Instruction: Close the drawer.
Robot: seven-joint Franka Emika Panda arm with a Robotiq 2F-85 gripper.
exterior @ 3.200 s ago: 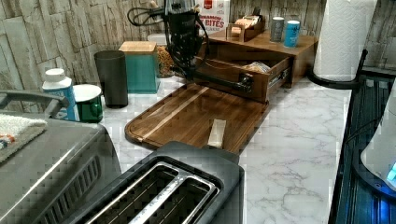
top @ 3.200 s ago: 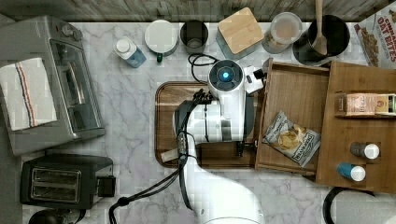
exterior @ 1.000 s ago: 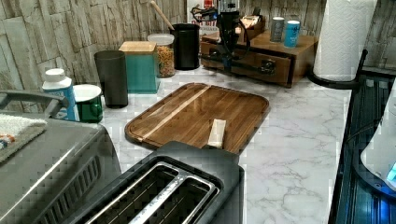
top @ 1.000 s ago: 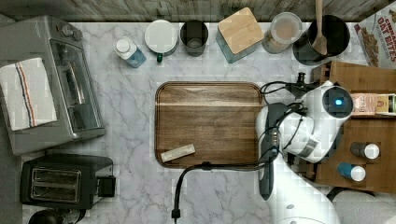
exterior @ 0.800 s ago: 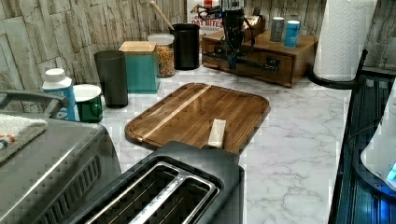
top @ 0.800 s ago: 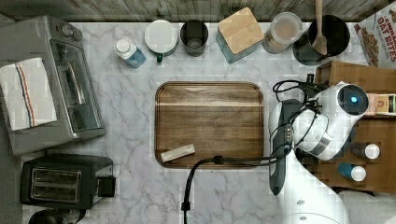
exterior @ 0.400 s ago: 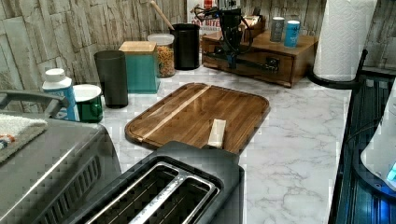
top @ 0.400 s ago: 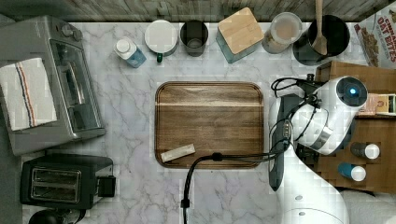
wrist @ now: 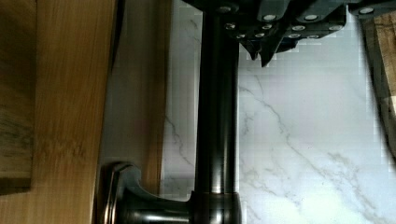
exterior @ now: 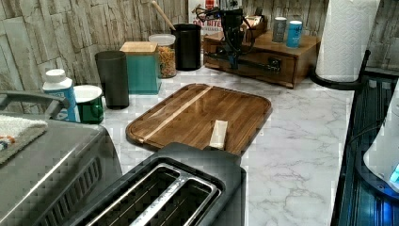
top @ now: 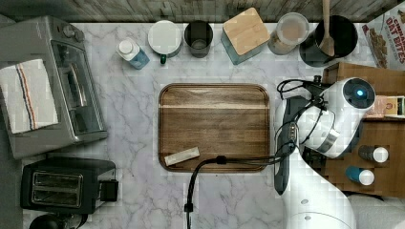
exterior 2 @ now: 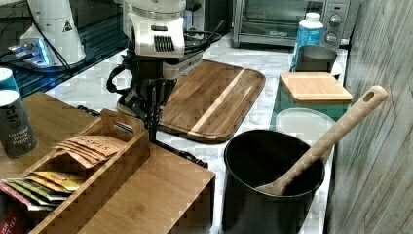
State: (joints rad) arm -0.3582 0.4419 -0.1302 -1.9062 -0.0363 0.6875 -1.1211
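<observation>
The drawer [exterior: 256, 62] sits pushed into the wooden organiser [exterior 2: 160, 187], its front flush in the left view, so the closing looks done; the gripper [exterior: 231, 52] hangs at the dark bar handle [wrist: 216, 116], probably because it pushed there; its fingers are nearly shut, not clamping the bar.

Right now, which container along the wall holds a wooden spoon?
The black canister, at the row's end beside the organiser; the jar, teal box and dark cup have none.
</observation>
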